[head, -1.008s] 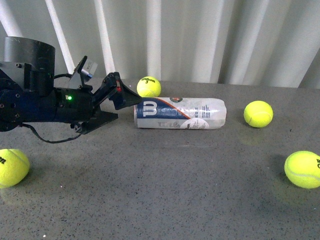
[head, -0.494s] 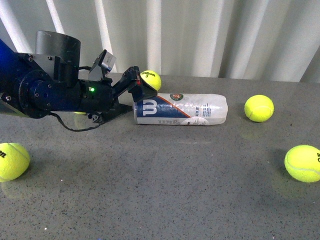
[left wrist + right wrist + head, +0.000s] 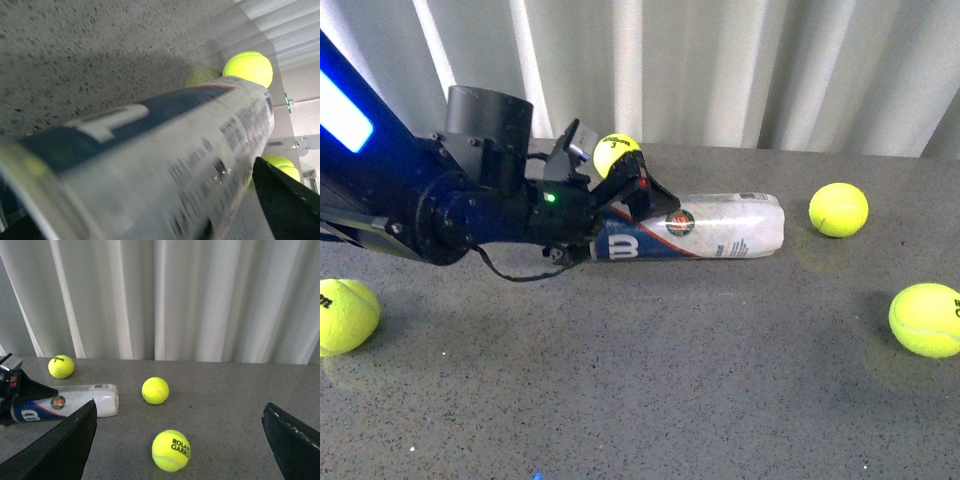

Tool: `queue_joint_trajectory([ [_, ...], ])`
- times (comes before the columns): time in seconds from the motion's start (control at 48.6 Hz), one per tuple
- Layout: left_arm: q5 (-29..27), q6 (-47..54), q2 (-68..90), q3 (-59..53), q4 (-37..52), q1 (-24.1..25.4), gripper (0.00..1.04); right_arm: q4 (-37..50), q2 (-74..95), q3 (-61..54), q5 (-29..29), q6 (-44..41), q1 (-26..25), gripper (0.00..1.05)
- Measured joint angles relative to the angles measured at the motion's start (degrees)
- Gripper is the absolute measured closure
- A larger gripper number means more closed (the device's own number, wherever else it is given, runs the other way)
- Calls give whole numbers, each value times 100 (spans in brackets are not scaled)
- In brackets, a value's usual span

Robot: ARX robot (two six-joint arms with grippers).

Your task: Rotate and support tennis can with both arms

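On the grey speckled counter [image 3: 650,380], the clear plastic navy-labelled tennis can [image 3: 720,225] lies sideways, long axis left-right. Your bulky black left arm [image 3: 470,210] sets its jaws astride the labelled end, whether clamped you cannot tell; the right arm's black fingers [image 3: 60,450] gape empty, well apart.

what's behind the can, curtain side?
A tennis ball sits behind the tennis can's labelled end, by the curtain. The left gripper covers the ball's lower edge, so contact with the can cannot be seen.
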Motion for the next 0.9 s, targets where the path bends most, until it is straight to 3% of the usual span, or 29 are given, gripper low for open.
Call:
queue_joint_trajectory([
  [0.35,179,-691,-236,-369,564,105,71,0,0,0,0,2,0,7],
  [0.555,234,-942,-1318,-979,463,313,102,0,0,0,0,0,0,7],
  [0.802,264,83,-3049,-820,-1681,356,101,0,0,0,0,2,0,7],
  [0.905,-396,1707,-3692,188,-4111,-22,101,0,0,0,0,0,0,7],
])
